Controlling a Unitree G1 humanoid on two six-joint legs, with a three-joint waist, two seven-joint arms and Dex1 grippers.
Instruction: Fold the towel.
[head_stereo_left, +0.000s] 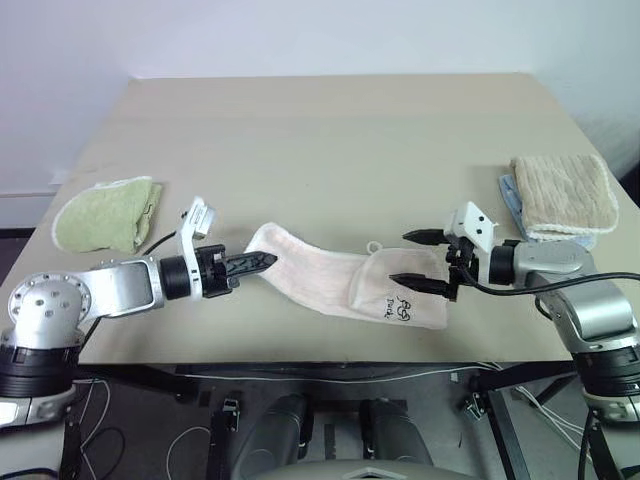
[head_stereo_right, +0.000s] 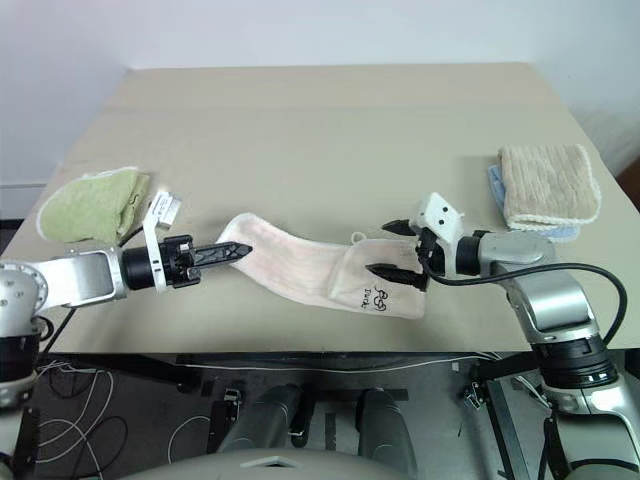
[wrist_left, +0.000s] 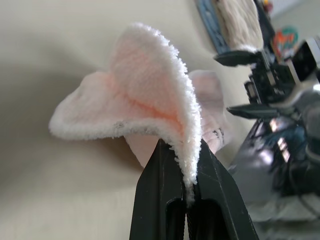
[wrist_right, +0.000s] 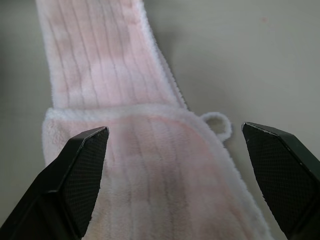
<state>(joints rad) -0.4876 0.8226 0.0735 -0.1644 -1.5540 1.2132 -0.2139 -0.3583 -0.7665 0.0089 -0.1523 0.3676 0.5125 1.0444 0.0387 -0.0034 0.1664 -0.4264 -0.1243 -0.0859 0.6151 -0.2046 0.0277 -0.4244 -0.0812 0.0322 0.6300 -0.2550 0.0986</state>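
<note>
The pale pink towel (head_stereo_left: 335, 278) lies stretched along the table's near edge, its right part folded over and showing a small dark mark and a loop (wrist_right: 218, 123). My left gripper (head_stereo_left: 262, 262) is shut on the towel's left end, which is lifted off the table; in the left wrist view the cloth (wrist_left: 145, 100) is pinched between the black fingers. My right gripper (head_stereo_left: 418, 260) stands open just above the towel's folded right end, its fingertips (wrist_right: 85, 150) apart, one over the cloth and the other beyond its far edge, without touching it.
A light green towel (head_stereo_left: 105, 213) lies near the table's left edge. At the right edge, a beige ribbed towel (head_stereo_left: 565, 192) rests on a blue cloth (head_stereo_left: 512, 192). The far half of the beige table (head_stereo_left: 330, 130) is bare.
</note>
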